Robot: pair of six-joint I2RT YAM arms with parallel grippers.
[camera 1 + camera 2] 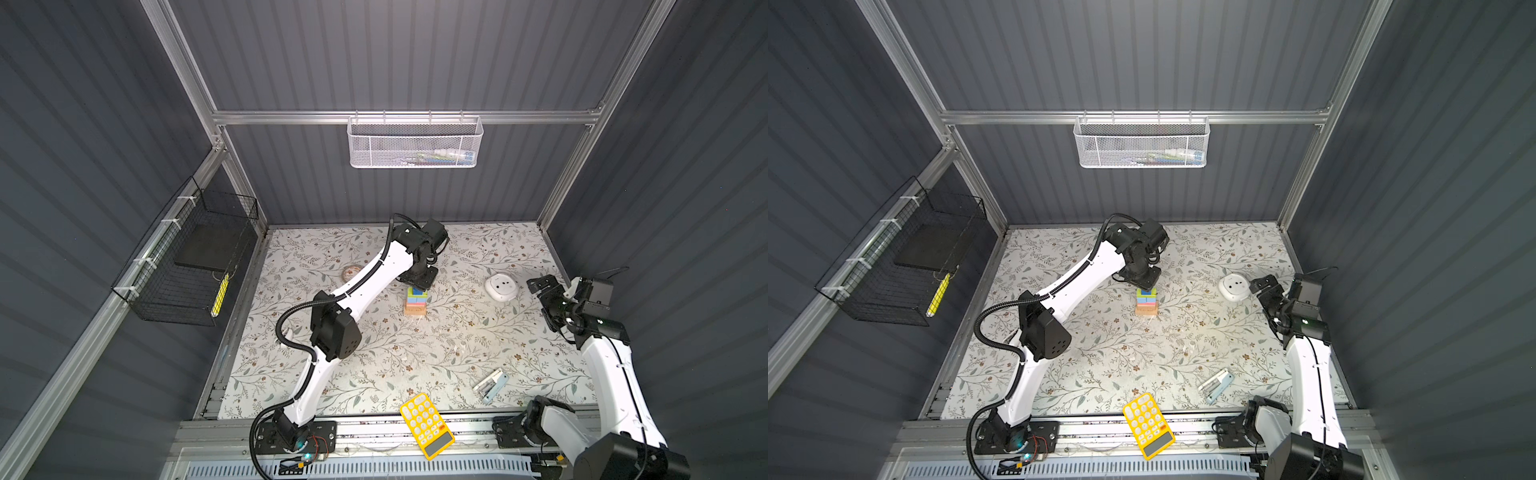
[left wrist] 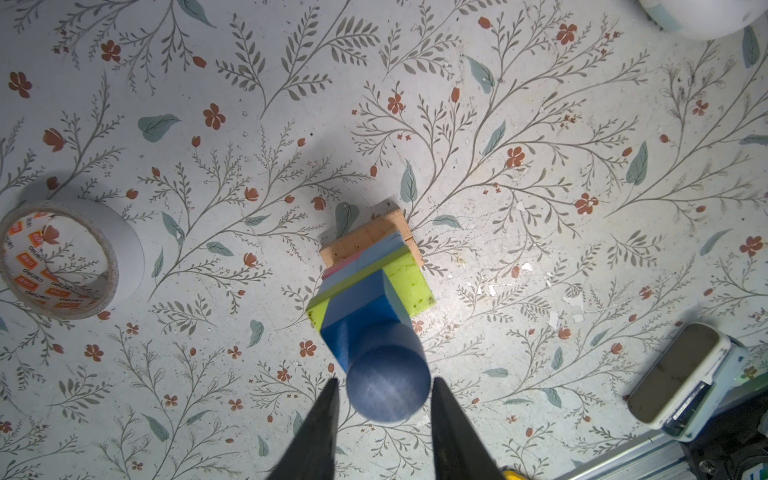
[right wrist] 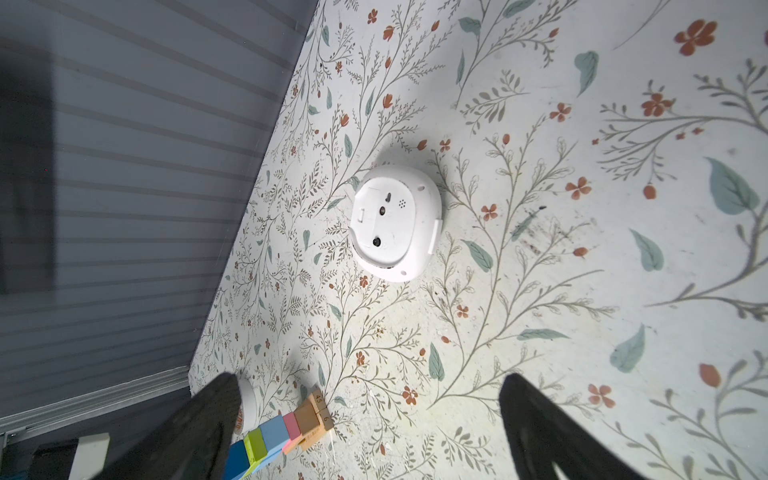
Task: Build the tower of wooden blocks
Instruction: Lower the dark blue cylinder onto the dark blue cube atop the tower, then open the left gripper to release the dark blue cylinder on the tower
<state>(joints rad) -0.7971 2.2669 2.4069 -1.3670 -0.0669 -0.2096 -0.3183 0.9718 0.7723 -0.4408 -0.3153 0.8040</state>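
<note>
The tower [image 1: 417,300] [image 1: 1147,302] stands mid-table on the floral mat. In the left wrist view I look down on it: tan bars [image 2: 365,239] at the base, then pink [image 2: 340,266], light blue [image 2: 365,262], the lime-green bar [image 2: 409,286], a dark-blue cube [image 2: 361,320] and the dark-blue cylinder [image 2: 388,384] on top. My left gripper [image 1: 419,284] [image 2: 384,380] hangs over the top, its fingers on either side of the cylinder with thin gaps showing. My right gripper [image 1: 540,286] [image 3: 370,380] is wide open and empty at the right, with the tower [image 3: 276,432] low in its view.
A white round device [image 1: 501,286] [image 3: 395,222] lies between the tower and the right gripper. A tape roll [image 1: 351,272] [image 2: 58,257] sits left of the tower. A pale-blue stapler [image 1: 491,385] and a yellow calculator [image 1: 427,424] lie near the front edge.
</note>
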